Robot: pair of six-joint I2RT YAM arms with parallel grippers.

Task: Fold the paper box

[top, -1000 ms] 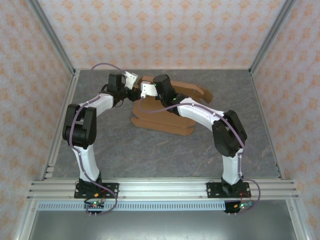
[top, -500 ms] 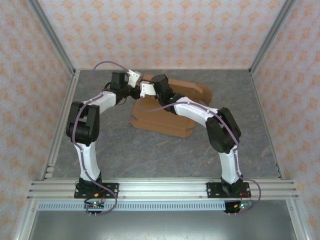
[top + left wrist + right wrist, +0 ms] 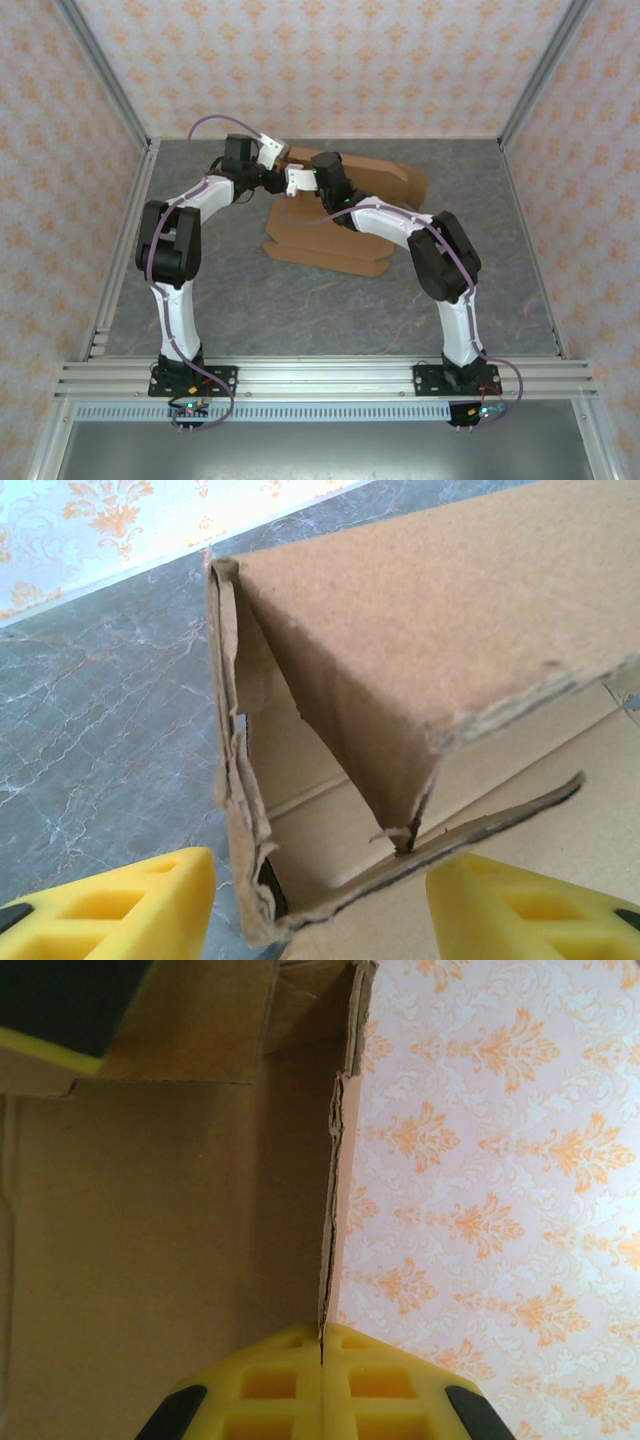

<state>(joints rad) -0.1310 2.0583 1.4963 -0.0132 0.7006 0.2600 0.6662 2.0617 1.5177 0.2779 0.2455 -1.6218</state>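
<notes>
The paper box, partly folded with walls raised, sits at the far middle of the table; the right gripper pinches one upright wall's thin edge; the left gripper is spread, its fingers either side of a ragged corner.

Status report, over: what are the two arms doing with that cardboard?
Left gripper open, straddling a corner of the paper box. Right gripper shut on a raised wall edge. Box partly folded, right arm across it.
</notes>
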